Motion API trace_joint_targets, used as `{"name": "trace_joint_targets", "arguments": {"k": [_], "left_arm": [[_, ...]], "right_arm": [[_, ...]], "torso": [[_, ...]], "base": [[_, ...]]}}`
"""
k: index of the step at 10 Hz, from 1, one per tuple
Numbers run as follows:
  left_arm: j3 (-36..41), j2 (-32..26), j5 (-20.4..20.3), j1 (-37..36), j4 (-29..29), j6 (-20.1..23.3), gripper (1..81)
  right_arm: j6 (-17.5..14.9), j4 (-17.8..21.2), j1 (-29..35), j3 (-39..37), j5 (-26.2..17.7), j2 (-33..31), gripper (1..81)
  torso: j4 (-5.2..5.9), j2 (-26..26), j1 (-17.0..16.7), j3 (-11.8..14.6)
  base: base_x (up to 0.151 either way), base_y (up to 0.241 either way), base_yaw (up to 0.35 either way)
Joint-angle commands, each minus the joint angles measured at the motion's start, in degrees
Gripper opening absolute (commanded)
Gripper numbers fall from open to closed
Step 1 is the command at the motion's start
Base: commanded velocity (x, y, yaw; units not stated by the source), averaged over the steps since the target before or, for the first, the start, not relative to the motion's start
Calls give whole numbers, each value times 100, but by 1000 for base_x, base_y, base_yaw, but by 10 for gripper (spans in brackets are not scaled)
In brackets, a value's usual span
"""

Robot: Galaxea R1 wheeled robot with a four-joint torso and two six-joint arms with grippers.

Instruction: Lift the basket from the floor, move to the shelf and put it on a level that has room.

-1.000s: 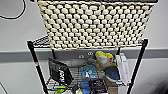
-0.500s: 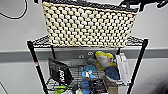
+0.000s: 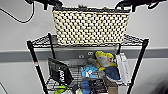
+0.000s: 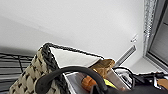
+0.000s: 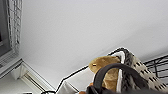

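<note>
The basket [image 3: 91,26] is seen at the shelf's [image 3: 37,67] top level [image 3: 40,41], seemingly resting; release remains. Either pincer grips the basket.

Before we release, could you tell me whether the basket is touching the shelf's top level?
Touching: in the head view the basket sits on the top level.

both arms [image 3: 45,2] raised high, one at each upper corner
</note>
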Motion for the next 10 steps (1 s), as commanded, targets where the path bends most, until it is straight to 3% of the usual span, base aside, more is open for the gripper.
{"name": "trace_joint_targets", "arguments": {"k": [1,6,10], "left_arm": [[-628,447,-214,-751,235,112,10],[-1584,930,84,-566,824,121,10],[-2324,1423,137,-373,1167,148,10]], "right_arm": [[-417,-19,827,-791,262,481,10],[-1118,-19,520,-1800,-1,788,10],[-1339,-19,344,-2162,-54,903,10]], "torso": [[0,0,0,0],[0,5,5,-4],[0,9,9,-9]], "base": [[0,0,0],[0,0,0],[0,0,0]]}}
